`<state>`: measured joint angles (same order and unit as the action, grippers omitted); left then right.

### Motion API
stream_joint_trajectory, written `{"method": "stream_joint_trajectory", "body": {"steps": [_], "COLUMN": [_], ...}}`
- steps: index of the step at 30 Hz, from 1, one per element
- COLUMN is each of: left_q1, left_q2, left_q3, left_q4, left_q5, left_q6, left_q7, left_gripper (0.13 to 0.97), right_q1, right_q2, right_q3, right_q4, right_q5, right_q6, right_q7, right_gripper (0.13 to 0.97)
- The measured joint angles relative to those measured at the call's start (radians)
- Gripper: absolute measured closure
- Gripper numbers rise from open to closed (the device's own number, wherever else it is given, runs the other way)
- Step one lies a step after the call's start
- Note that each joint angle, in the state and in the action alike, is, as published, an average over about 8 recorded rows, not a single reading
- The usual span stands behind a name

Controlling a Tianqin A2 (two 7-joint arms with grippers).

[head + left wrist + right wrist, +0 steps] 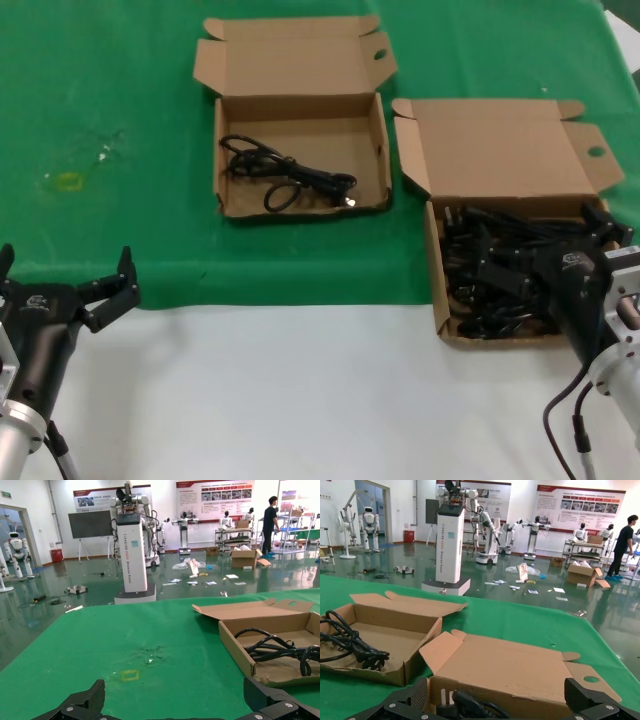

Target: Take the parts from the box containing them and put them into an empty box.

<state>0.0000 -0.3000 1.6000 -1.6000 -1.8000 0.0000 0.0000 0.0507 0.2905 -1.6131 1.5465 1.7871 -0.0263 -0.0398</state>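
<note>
The larger box [447, 300] with the tall lid stands at the right and holds several coiled black power cords [490, 262]. My right gripper [553, 248] hangs open just over this pile; in the right wrist view a plug with metal prongs [451, 705] lies between its spread fingers [421, 694], untouched, and the gripper [502, 701] holds nothing. The smaller box [380, 150] with the short lid stands farther back, to the left of the larger box, with one cord [290, 178] inside. My left gripper [65, 268] waits open and empty at the near left, over the white table.
Green cloth [110, 120] covers the far half of the table, with a small yellow mark [66, 181] at the left. The near half is white. The left wrist view shows the smaller box [235, 645] and its cord [272, 649]; it also shows in the right wrist view [420, 652].
</note>
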Motion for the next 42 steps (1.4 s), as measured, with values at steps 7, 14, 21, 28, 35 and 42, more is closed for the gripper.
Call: {"method": "stream_joint_trajectory", "body": {"steps": [7,14,21,28,35,42], "left_q1": [0.0,0.0,0.0,0.0,0.0,0.0], "left_q2": [0.0,0.0,0.0,0.0,0.0,0.0], "left_q3": [0.0,0.0,0.0,0.0,0.0,0.0], "left_q4": [0.0,0.0,0.0,0.0,0.0,0.0], "left_q5": [0.0,0.0,0.0,0.0,0.0,0.0], "left_q6": [0.0,0.0,0.0,0.0,0.0,0.0], "left_q7": [0.0,0.0,0.0,0.0,0.0,0.0], "left_gripper": [0.132,0.132,0.132,0.132,0.132,0.132], "right_q1": [0.0,0.0,0.0,0.0,0.0,0.0], "right_q2": [0.0,0.0,0.0,0.0,0.0,0.0], "right_q3": [0.0,0.0,0.0,0.0,0.0,0.0], "right_q4": [0.0,0.0,0.0,0.0,0.0,0.0], "right_q5": [0.0,0.0,0.0,0.0,0.0,0.0], "right_q6": [0.0,0.0,0.0,0.0,0.0,0.0], "right_q7": [0.0,0.0,0.0,0.0,0.0,0.0], "right_gripper": [0.129,0.129,0.129,0.129,0.129,0.129]}}
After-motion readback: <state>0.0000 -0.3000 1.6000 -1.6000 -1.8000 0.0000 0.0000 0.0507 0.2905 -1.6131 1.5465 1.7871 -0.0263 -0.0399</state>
